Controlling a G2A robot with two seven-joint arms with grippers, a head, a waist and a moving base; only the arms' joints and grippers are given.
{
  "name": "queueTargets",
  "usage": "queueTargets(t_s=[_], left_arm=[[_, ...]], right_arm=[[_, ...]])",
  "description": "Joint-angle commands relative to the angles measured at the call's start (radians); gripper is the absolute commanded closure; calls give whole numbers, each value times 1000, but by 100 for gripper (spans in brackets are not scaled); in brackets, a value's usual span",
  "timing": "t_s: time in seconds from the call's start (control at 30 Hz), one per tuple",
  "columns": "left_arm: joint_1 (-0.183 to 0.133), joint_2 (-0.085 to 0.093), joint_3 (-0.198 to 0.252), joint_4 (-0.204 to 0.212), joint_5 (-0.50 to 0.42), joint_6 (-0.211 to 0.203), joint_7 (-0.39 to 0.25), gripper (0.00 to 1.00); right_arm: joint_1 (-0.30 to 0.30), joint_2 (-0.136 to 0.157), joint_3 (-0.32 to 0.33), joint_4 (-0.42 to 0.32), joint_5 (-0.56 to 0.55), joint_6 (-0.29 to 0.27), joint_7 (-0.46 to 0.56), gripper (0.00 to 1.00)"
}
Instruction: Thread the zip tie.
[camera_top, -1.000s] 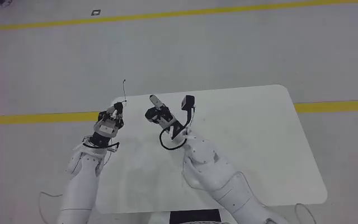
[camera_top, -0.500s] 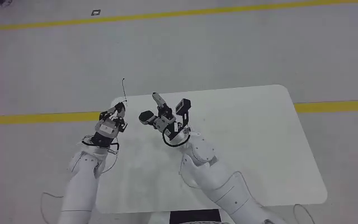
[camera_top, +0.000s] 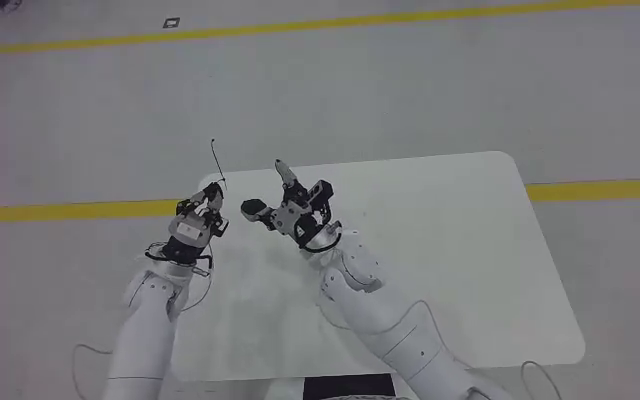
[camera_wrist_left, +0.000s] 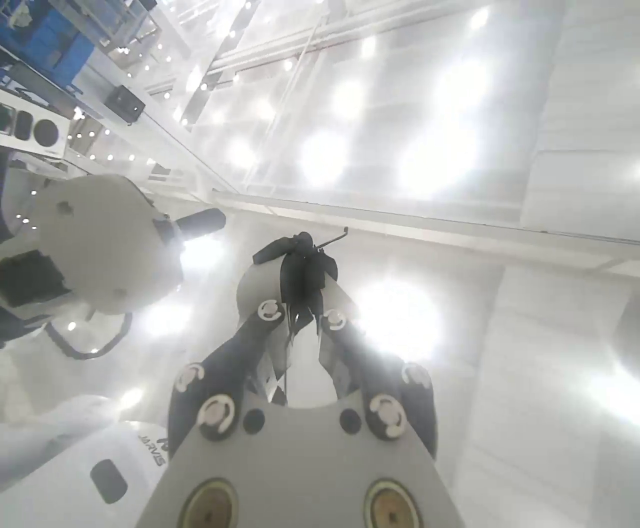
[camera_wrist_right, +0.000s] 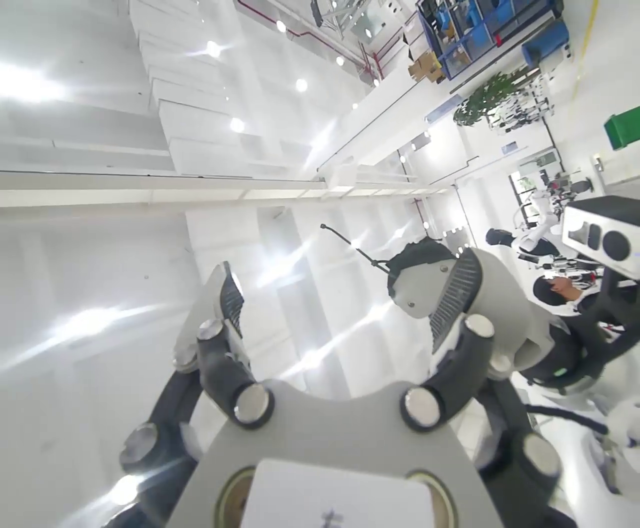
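Observation:
A thin black zip tie (camera_top: 216, 160) stands up from my left gripper (camera_top: 211, 194), which is shut on its lower part at the white table's (camera_top: 450, 250) far left corner. In the left wrist view the fingers (camera_wrist_left: 320, 280) pinch the zip tie (camera_wrist_left: 331, 239), whose short end pokes out beyond them. My right gripper (camera_top: 267, 190) hangs just to the right of it, open, with nothing between its fingers. In the right wrist view the open right gripper (camera_wrist_right: 345, 285) faces the left gripper (camera_wrist_right: 420, 257), and the zip tie (camera_wrist_right: 350, 245) slants out from it.
Both grippers are held above the table's far left corner, close to its edge. Grey floor with yellow lines (camera_top: 330, 22) lies beyond the table. A small dark square (camera_top: 171, 22) sits on the floor far off.
My right gripper has turned and edged left toward the left gripper. The zip tie's free end now leans a little more to the left.

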Motion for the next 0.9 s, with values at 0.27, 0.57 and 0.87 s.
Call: queueTargets(t_s=[0.27,0.57,0.87], left_arm=[[0,0,0,0,0,0,0,100],[0,0,0,0,0,0,0,100],[0,0,0,0,0,0,0,100]], right_arm=[[10,-20,-25,22,128,-23,11,0],[22,-38,-52,57,205,-33,29,56],[38,-50,-69,89,222,-33,40,56]])
